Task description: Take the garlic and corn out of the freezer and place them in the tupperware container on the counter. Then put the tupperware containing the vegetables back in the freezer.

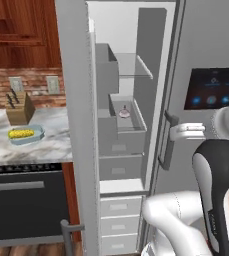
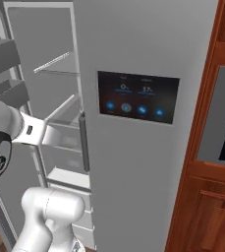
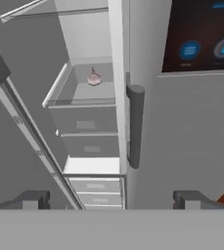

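- The freezer [image 1: 131,100] stands wide open, and the garlic [image 3: 94,78] sits alone in an open grey drawer [image 3: 84,93] partway up, resting on the drawer floor toward the back.
- The gripper [image 3: 111,200] hangs well short of it, outside the compartment, jaws fully apart and holding nothing.
- The corn [image 1: 21,133] already lies in the tupperware container [image 1: 36,136] on the tabletop [image 1: 46,145], so by my reckoning the garlic is the one item left to fetch.
- That bulb looks small, light and round: it will likely roll if nudged, and its papery skin may slip. I'd pinch it across the fat middle, not by the thin stem on top.
- The drawer's raised front wall and side walls box it in, so the approach probably has to come from above and in front.
- Around it: a glass shelf [image 1: 136,70] above, closed drawers [image 1: 120,220] below, and door bins [image 1: 106,70] on the open freezer door.
- To the right, the fridge door [image 2: 148,147] with its dark touch panel [image 2: 137,96] and a grey handle [image 3: 135,124] beside the opening.
- The tabletop is veined marble over a black dishwasher [image 1: 26,205]; a knife block [image 1: 20,109] stands just behind the container, a brick wall [image 1: 31,82] beyond.
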Tool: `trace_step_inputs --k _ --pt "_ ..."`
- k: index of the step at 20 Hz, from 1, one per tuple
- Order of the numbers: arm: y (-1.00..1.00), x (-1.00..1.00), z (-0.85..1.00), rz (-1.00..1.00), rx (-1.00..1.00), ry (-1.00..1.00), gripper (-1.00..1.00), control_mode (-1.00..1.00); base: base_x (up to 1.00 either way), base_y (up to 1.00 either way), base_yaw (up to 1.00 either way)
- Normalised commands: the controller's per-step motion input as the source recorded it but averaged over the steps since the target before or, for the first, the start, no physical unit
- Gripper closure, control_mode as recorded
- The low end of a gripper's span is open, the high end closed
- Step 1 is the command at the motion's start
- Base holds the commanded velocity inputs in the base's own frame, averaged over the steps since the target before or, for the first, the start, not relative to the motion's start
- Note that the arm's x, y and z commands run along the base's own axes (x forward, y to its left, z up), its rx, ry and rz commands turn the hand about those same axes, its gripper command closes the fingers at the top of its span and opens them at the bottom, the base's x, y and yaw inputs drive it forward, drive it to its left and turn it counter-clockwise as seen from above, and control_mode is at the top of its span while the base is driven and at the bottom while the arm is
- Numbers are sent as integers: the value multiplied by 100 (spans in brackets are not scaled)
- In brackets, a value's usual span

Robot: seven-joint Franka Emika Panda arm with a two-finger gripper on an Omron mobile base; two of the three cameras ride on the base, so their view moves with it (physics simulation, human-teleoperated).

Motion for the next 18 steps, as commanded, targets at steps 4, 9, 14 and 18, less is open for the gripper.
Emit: trace_step_inputs --k 4,9,14,18 --pt "0 0 0 0 0 0 -100 100 6 20 -11" --pt "0 0 0 0 0 0 -100 100 20 0 -8" --pt "0 0 0 0 0 0 -100 100 3 0 0" --pt "15 12 -24 8 0 0 -100 -100 0 0 0"
